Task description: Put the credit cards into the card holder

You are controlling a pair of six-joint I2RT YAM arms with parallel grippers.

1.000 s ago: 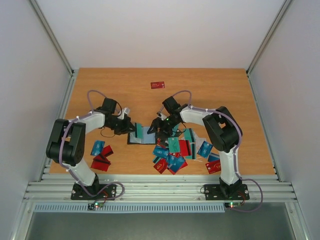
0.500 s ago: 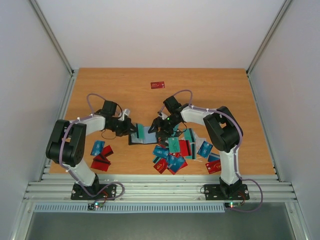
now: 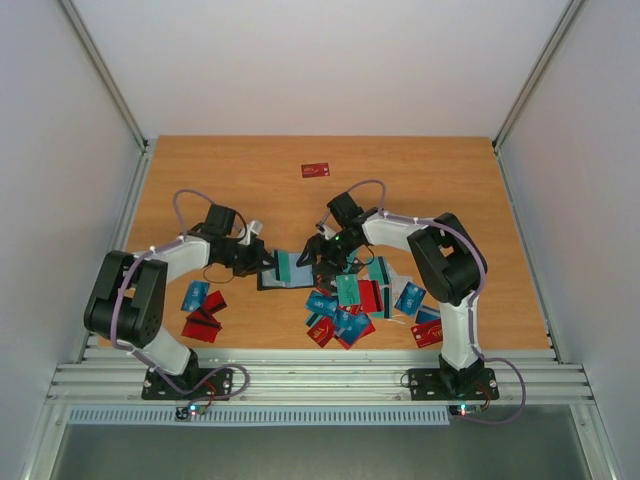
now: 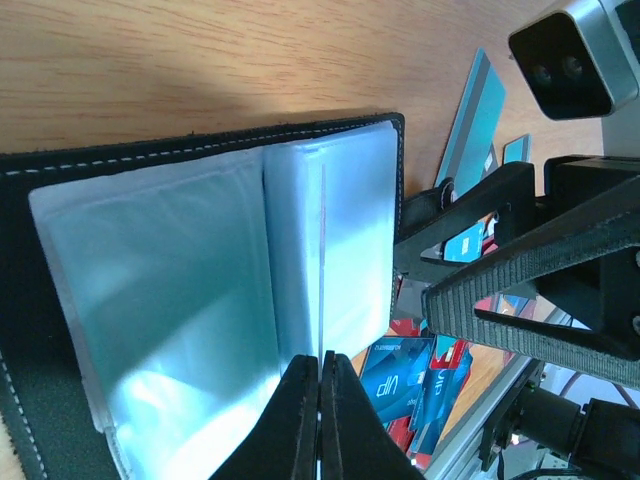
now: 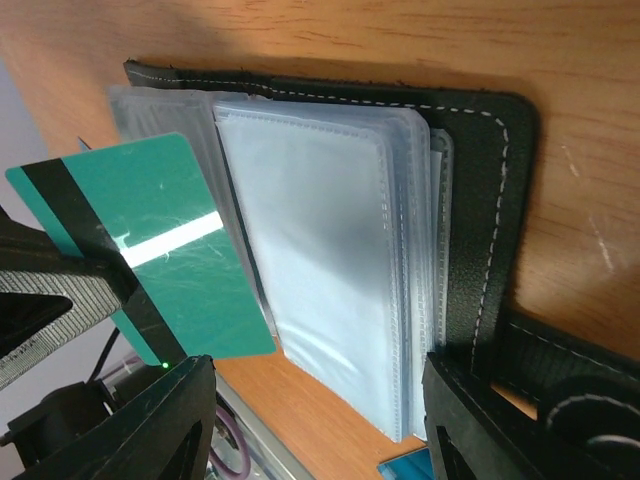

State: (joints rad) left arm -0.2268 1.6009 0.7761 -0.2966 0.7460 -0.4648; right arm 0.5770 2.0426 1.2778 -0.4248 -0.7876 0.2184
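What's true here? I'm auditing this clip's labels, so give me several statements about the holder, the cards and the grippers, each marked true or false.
1. The card holder lies open, with its clear sleeves showing. True.
2. The left gripper holds a blue card. False: it pinches a teal card with a black stripe.
3. The right gripper is clamped on a card. False: its jaws stand open and empty.
4. One red card lies alone at the far side of the table. True.

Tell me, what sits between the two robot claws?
The open card holder lies between left gripper and right gripper; the left jaws clamp a teal card over it. Top view shows this.
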